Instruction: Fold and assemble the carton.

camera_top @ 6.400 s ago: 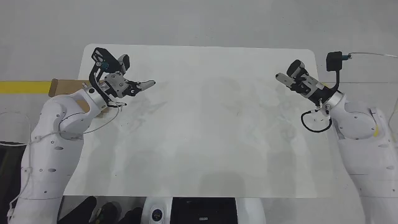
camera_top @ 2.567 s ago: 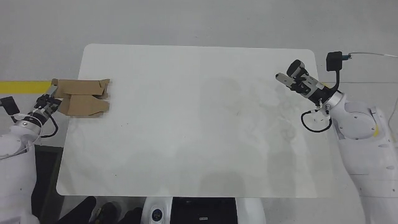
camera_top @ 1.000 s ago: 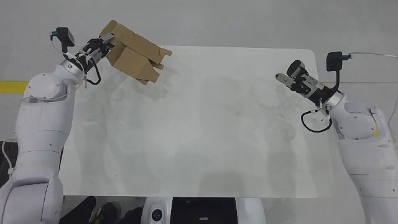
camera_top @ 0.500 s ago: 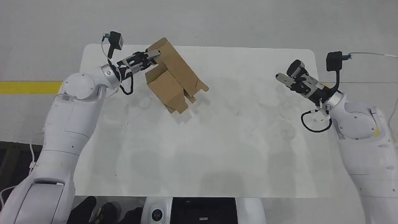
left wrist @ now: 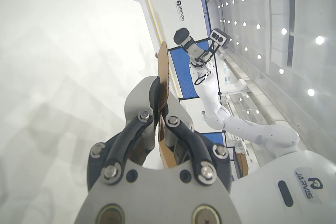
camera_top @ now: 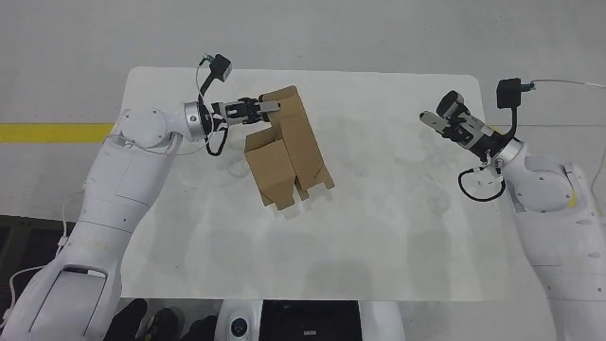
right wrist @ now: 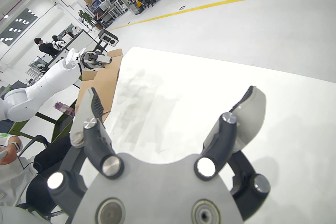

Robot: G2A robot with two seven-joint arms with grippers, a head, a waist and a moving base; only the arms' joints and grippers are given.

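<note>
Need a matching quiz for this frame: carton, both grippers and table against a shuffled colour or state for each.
Things
1. carton
2. left gripper
3. right gripper
4. table

Colour or state
A. jaws open, holding nothing
B. white, flat
C. brown cardboard, gripped at one edge
D. jaws shut on a cardboard edge

Pairs: 1-C, 2-D, 3-A, 4-B

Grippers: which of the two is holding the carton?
The left gripper: it is shut on an edge of the carton, while the right gripper is open and holds nothing.
</note>
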